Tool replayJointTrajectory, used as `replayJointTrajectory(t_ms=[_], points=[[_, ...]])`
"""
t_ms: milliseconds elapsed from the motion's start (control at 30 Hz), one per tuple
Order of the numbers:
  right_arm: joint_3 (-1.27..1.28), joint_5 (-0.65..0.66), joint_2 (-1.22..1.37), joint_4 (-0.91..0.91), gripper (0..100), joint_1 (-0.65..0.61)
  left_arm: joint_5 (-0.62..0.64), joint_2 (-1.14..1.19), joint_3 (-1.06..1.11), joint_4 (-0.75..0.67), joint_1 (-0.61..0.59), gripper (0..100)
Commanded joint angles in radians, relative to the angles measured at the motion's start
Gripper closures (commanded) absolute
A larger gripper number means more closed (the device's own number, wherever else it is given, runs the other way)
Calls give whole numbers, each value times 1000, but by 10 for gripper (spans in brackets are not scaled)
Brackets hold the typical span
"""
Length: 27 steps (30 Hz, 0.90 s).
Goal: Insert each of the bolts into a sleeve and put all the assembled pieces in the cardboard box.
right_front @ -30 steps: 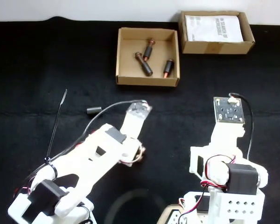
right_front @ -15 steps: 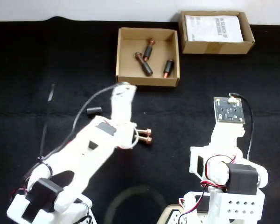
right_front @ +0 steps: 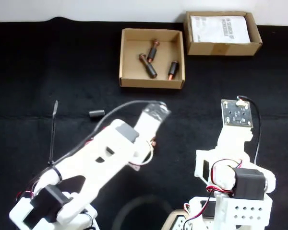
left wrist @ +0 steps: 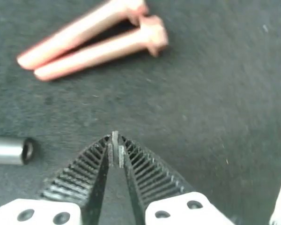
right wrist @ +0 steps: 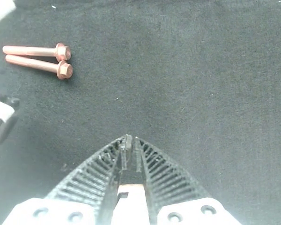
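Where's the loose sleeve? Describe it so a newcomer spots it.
Start at the open cardboard box holding three assembled pieces. On the black cloth between it and the left arm, a short dark tube lies alone: the sleeve. Unlike the two copper bolts, it is hollow, headless and dark.
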Motion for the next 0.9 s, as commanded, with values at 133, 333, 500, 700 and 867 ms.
replayJointTrajectory(t_ms=[133, 333, 500, 700, 867], points=[[-35, -8, -8, -4, 992, 5, -9, -2, -41, -158, 27, 992], [-35, -8, -8, -4, 992, 5, -9, 140, -133, -167, 38, 992], [-35, -8, -8, -7, 992, 7, -5, 380, -361, 9, 24, 992], [12, -5, -8, -47, 992, 10, -5, 596, -644, 115, -67, 992], [45, -8, -10, -53, 992, 10, -3, 746, -851, 120, -140, 992]])
